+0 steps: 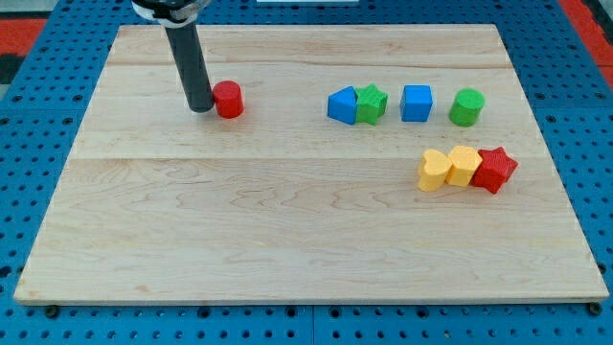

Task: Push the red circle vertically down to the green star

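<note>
Tip [202, 108] touching 1 red circle [228, 100]; 2 blue, 2 green, 2 yellow, 1 red star [494, 170].

1. Only a short part of the robot is seen; the rest is cut off by the top edge of the view.
2. A straight, round rod [191, 62] is shown, dark grey to black, of even thickness along its visible length.
3. A faint lighter sheen is seen along one side of the rod, as on smooth, slightly glossy material.
4. My tip [201, 108] is formed by the rod's blunt, flat-cut lower end, in the same dark colour.
5. At 12 o'clock from the rod, a wider mount [168, 8] is partly seen, pale silver-white with dark portions.
6. Its finer details cannot be made out.
</note>
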You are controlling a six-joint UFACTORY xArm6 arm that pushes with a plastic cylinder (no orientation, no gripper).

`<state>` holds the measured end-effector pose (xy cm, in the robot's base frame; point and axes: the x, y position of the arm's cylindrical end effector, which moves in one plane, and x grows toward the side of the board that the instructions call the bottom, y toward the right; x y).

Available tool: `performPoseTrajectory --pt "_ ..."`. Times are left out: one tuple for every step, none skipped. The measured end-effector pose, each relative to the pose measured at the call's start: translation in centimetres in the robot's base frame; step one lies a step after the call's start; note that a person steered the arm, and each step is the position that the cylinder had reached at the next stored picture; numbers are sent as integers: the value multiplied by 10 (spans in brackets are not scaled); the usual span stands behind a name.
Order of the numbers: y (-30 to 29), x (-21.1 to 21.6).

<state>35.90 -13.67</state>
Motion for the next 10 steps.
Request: performPoseTrajectory --pt "-32 -9" --pt "16 -49" --pt "55 -27" --pt "33 4" --pt "-12 3" --pt "-49 5" --pt "-26 18" --pt "1 31" --pt "-19 46" --pt "-5 61"
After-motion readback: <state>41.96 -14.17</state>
